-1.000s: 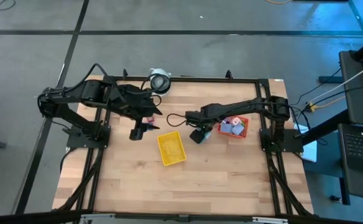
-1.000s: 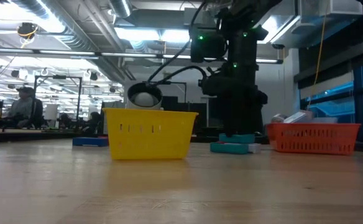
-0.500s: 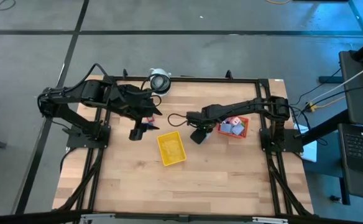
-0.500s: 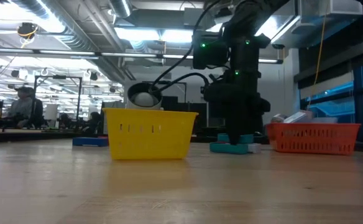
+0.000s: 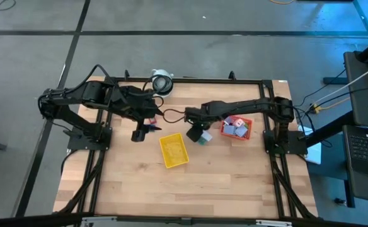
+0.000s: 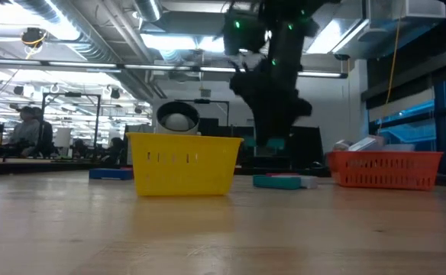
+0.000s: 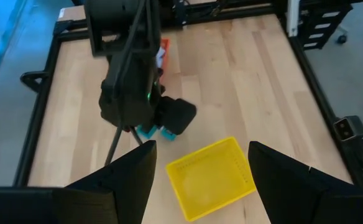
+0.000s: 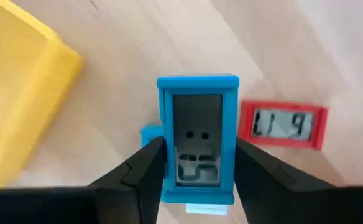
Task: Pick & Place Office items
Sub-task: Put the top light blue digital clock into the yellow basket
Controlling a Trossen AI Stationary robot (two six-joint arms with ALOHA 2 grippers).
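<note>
My right gripper (image 5: 200, 133) hangs above the table between the yellow tray (image 5: 173, 150) and the red-orange tray (image 5: 237, 129), shut on a blue-framed block (image 8: 197, 140) with a grey window. Under it, a red block (image 8: 283, 124) and a blue piece (image 8: 149, 134) lie flat on the wood. In the low view a teal block (image 6: 278, 181) lies flat under the raised gripper (image 6: 273, 141). More small items fill the red-orange tray. My left gripper (image 7: 200, 186) waits open near the table's left far part (image 5: 143, 130), beside small red and blue items (image 5: 151, 122). My right gripper pinches the blue block by its two long sides (image 8: 166, 146), one finger (image 8: 141, 171) on each. The fingers come from above, pointing down, and lie along the block. The block is lifted clear of the table, its grey window turned up toward the wrist.
A white round object with a dark centre (image 5: 161, 82) sits at the table's far edge. A blue flat item (image 6: 110, 174) lies left of the yellow tray in the low view. Bare wood spreads across the near half of the table (image 5: 184, 189).
My right gripper has risen from the table, taking the blue block up with it; half a second ago it stood low over the teal and blue items. The teal block stays on the wood. My left arm has kept still.
</note>
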